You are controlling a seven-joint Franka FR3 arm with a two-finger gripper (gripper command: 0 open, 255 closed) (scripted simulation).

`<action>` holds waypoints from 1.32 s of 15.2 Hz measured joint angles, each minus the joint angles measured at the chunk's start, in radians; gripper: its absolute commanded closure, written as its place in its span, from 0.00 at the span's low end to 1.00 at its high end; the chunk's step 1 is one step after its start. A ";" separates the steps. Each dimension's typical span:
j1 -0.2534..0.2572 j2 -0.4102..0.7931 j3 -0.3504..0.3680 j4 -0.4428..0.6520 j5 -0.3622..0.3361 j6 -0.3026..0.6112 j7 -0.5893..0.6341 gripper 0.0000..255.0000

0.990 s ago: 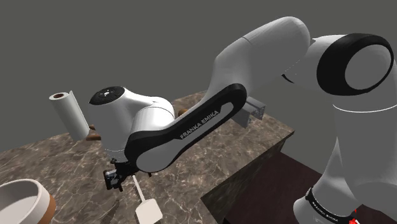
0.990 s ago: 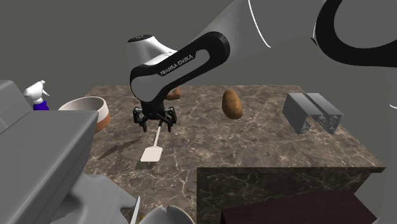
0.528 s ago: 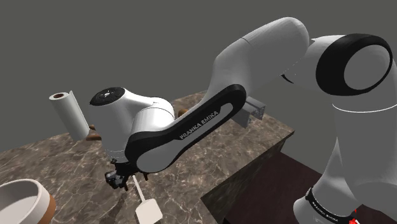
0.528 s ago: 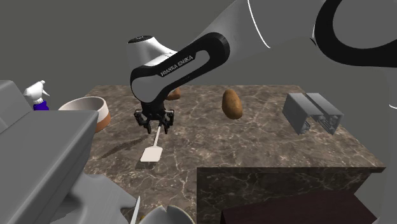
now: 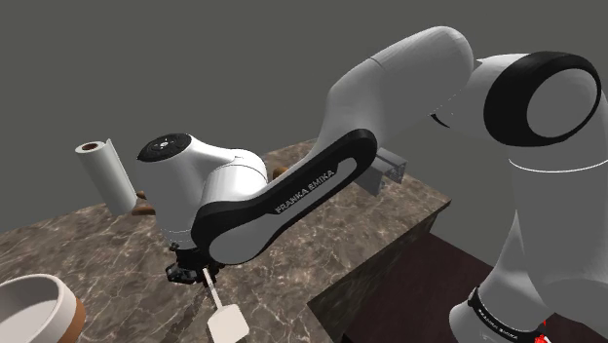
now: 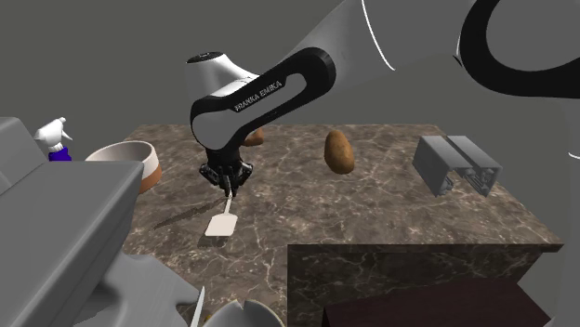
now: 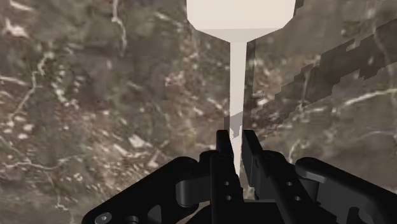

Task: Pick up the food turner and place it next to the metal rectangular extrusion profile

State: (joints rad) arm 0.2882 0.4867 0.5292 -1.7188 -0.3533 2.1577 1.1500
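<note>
A white robot arm reaches down over a dark, marble-patterned desk [image 6: 400,214], its black claw [image 6: 228,184] lowered onto a pale food turner [image 6: 221,225]. In the wrist view the claw [image 7: 235,137] is pinching the thin handle of the food turner [image 7: 236,76], one black finger on each side and no gap showing. The turner lies flat on the desk, well apart from the grey metal rectangular extrusion profile [image 6: 455,164], with a brown potato [image 6: 339,151] standing between the two. Its long axis runs straight out from the claw: the handle end sits in the grip and the flat, squarish blade points away from the fingers. It lies broadside to the profile, aimed neither toward it nor away from it. The step in hand appears to be the lift. To do it well, the grip should stay firm and centred on the handle, because the blade hangs far out from the fingers and could make the turner droop or swivel. A straight rise before any travel toward the profile would carry the blade clear of the potato.
</note>
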 measured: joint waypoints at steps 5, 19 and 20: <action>-0.004 -0.019 0.008 0.016 0.014 -0.032 -0.010 1.00; -0.012 -0.082 0.033 0.119 0.063 -0.188 -0.049 1.00; -0.013 -0.085 0.034 0.128 0.066 -0.198 -0.051 1.00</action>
State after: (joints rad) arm 0.2757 0.4019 0.5633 -1.5909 -0.2877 1.9592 1.0986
